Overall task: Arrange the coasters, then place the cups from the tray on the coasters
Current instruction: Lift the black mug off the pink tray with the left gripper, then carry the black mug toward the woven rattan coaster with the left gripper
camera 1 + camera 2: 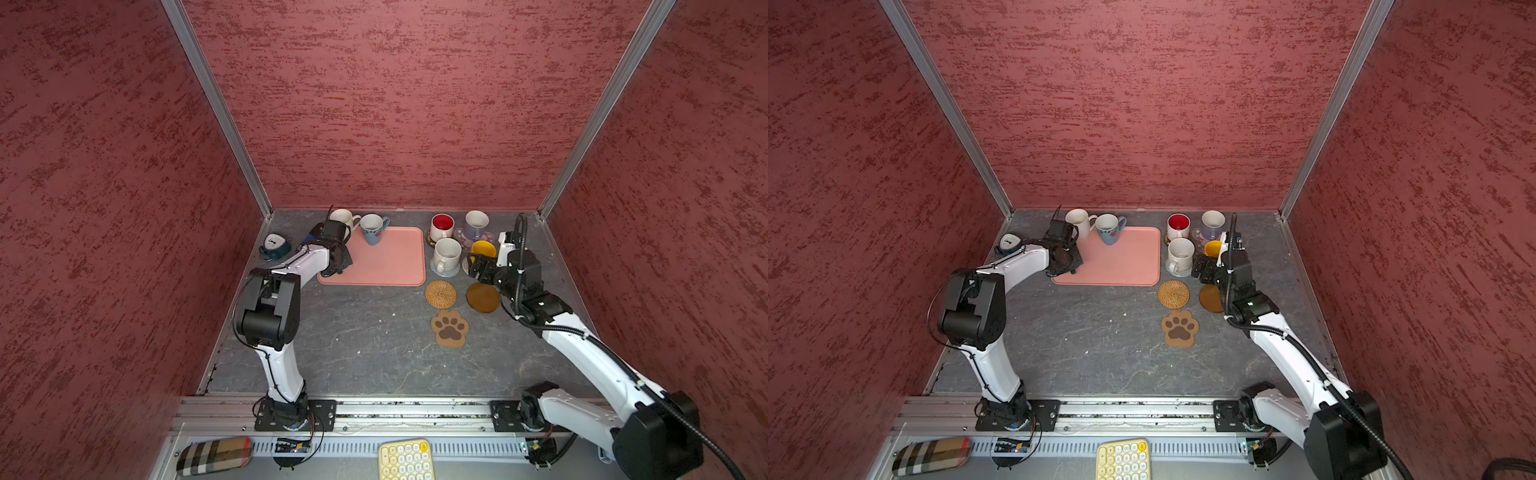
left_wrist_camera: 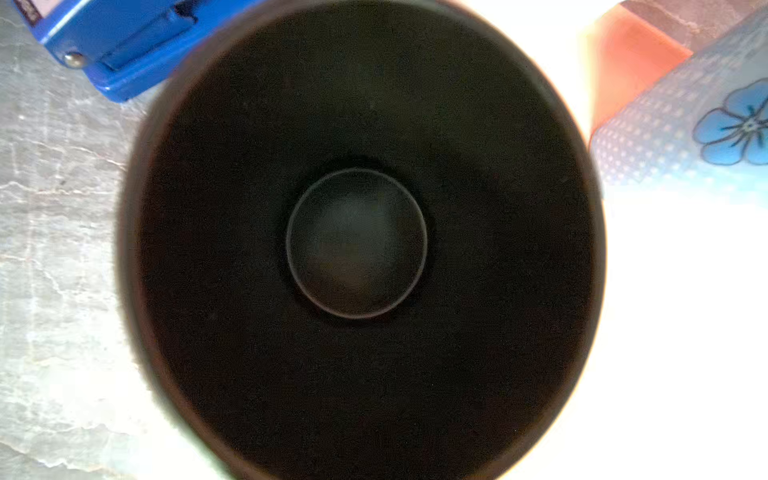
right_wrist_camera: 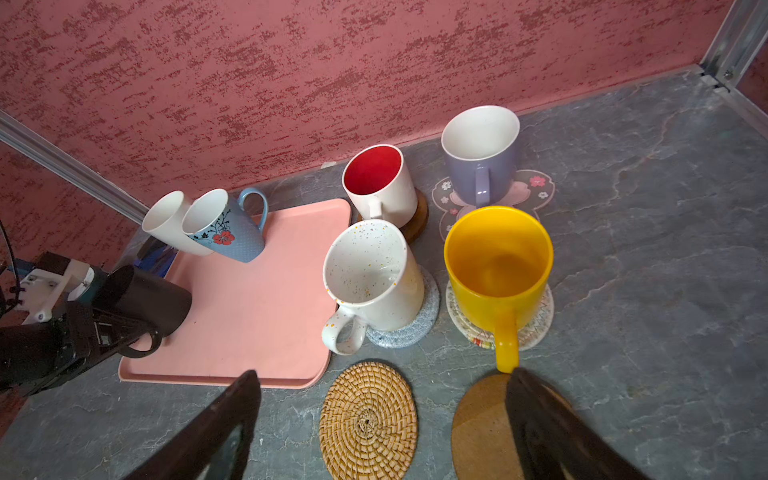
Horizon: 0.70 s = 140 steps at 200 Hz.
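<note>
**kev_b:** Tray (image 1: pixel 386 266) first since it's the biggest task thing: salmon-pink, flat on the grey table (image 1: pixel 353 345), toward the back and left of centre in both top views. Anyone got a read on the claws?

**mossy:** Yeah. The right gripper (image 3: pixel 382 374) is easy: jaws spread wide, hovering over the rattan coaster (image 3: pixel 368 419) and an amber disc (image 3: pixel 478 424). The yellow mug (image 3: pixel 498 257) has its handle ending just beside one fingertip (image 3: pixel 528 395). The left gripper (image 1: pixel 337 262) is down at the black mug (image 3: pixel 158 299) on the tray's left edge. Its wrist cam stares straight into that mug with the fingers hidden, and from the other arm's cam it's a dark jumble by the handle. So honestly can't tell if it's clamped or loose.

**kev_b:** And the other cups?

**mossy:** The light blue mug (image 3: pixel 232 237) stands on the tray's far left corner. The plain white mug (image 3: pixel 166 224) is just beside it, but its base is hidden, so no idea if it's on the tray. Four sit on mats right of the tray:
- the red-inside mug (image 3: pixel 372 170) on a second amber disc (image 3: pixel 420 218)
- the lavender mug (image 3: pixel 461 183) on the pink flower coaster (image 3: pixel 536 187)
- the speckled mug (image 3: pixel 365 266) on the grey crochet coaster (image 3: pixel 411 332)
- the yellow one on the white patterned coaster (image 3: pixel 538 324)

Last bit: the paw-print coaster (image 1: pixel 450 329) lies flat just in front of the rattan one.
</note>
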{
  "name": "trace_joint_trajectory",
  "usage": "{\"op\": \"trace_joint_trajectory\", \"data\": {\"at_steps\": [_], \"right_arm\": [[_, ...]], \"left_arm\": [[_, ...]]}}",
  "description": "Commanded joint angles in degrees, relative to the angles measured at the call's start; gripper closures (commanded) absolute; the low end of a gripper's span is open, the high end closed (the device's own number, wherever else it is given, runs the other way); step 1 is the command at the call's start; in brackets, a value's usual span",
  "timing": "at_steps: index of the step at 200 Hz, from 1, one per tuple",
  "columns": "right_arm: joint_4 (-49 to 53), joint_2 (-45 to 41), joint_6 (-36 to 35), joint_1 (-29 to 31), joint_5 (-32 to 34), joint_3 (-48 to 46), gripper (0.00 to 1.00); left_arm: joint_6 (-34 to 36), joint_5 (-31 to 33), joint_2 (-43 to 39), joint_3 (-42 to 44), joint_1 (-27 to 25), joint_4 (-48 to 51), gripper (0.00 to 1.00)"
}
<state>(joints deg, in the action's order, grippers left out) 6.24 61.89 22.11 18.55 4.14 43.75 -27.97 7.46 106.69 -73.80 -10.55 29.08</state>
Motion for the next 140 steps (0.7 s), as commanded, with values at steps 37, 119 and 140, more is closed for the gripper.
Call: {"op": "trace_joint_trajectory", "data": {"at_steps": [37,119,140], "right_arm": [[-0.95,-0.58,0.26,0.22,-3.07,0.72,0.05],[2.57,-2.73,0.32,0.14,-2.82,2.47,0.01],[4.14,-2.83,0.98,0.0,-2.91,3.51,0.01]], "left_arm": [[3.34,-5.54,-4.87,-0.62,0.0,0.21,1.0],[8.67,-6.74,-13.44,-3.38,-7.72,3.47,1.0],[9.23,-7.45,-15.44,-3.59,-10.42,3.92,1.0]]}}
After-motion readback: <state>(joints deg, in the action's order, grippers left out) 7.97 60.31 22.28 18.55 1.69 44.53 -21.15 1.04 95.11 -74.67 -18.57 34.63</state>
